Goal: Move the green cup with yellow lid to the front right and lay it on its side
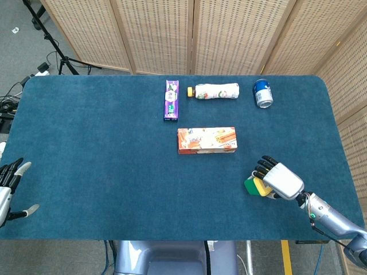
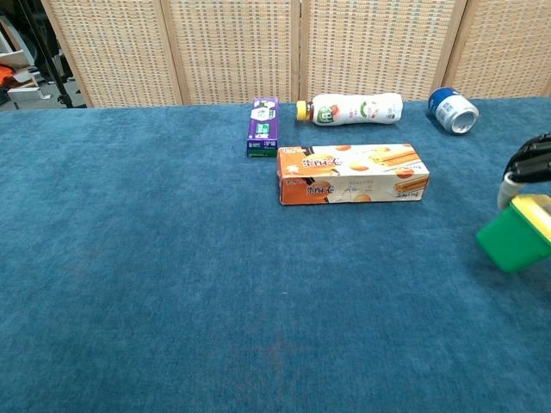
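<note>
The green cup (image 1: 251, 185) with its yellow lid (image 1: 261, 187) is at the front right of the blue table. It is tipped over, green base pointing left and lid toward my right hand (image 1: 280, 180). That hand curls over the lid end and grips it. In the chest view the green cup (image 2: 513, 240) shows at the right edge, tilted, with the lid (image 2: 536, 210) up and right, and the right hand's dark fingers (image 2: 527, 162) above it. I cannot tell whether the cup touches the cloth. My left hand (image 1: 8, 189) is at the front left edge, fingers spread, holding nothing.
An orange biscuit box (image 1: 207, 140) lies mid-table, left of and behind the cup. At the back lie a purple box (image 1: 171, 99), a white bottle (image 1: 215, 91) and a blue can (image 1: 262, 93). The table's right edge (image 1: 344, 150) runs near the right hand.
</note>
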Controlling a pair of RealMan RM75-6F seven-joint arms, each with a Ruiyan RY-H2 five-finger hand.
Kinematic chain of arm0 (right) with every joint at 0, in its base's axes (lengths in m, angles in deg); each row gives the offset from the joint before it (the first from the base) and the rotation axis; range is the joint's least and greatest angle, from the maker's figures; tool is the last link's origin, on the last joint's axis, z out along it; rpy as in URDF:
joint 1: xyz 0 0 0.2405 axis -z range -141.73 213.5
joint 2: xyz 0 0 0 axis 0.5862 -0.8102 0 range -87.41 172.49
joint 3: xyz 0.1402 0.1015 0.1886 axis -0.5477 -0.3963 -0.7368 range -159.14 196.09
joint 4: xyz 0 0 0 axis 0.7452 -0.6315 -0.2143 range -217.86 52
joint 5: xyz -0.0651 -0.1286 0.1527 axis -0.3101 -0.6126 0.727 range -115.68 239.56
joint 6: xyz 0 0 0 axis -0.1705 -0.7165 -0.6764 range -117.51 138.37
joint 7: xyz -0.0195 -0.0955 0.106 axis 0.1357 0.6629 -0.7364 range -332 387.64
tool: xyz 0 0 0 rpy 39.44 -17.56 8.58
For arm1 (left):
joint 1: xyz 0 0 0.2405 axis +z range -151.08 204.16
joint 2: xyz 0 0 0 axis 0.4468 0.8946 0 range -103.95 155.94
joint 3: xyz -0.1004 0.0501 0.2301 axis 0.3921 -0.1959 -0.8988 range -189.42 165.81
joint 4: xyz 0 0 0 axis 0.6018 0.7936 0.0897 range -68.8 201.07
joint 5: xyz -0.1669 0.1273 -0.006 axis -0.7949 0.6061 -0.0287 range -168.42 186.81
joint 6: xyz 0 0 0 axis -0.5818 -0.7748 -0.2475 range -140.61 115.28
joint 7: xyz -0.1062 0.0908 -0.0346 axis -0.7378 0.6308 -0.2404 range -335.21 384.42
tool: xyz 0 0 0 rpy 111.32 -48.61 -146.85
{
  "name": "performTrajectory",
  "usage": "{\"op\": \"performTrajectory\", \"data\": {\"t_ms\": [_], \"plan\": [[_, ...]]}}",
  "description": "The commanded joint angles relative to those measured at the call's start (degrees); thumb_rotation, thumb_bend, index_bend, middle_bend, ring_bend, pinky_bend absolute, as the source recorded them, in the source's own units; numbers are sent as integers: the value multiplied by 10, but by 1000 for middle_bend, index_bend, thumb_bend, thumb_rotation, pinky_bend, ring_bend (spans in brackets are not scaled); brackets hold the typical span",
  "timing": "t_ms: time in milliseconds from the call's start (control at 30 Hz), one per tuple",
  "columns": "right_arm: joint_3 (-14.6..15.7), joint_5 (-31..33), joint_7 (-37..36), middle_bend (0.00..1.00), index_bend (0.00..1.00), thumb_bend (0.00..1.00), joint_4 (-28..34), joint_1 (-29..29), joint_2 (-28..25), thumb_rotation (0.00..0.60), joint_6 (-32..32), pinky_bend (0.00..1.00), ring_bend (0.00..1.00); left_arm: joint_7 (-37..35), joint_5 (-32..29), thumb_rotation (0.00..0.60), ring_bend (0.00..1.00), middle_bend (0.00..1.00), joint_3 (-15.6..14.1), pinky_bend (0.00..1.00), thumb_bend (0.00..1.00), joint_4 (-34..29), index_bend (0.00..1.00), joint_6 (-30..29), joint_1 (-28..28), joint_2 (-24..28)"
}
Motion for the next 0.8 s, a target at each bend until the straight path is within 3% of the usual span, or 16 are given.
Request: {"op": "performTrajectory", "data": {"t_ms": [33, 233, 800], "plan": [[-27, 66, -120, 424, 528, 340, 59, 24, 2, 600, -12, 217, 284, -1, 3, 600, 0, 0, -1, 0, 0, 0, 0, -3, 1, 0], [-46, 116, -203, 438, 551, 369, 60, 41, 27, 600, 9, 217, 292, 0, 7, 600, 0, 0, -4, 0, 0, -2, 0, -5, 2, 0], [-60, 155, -275, 444, 560, 414, -58, 59, 98, 600, 61, 217, 300, 5, 4, 600, 0, 0, -4, 0, 0, -1, 0, 2, -1, -3]]}}
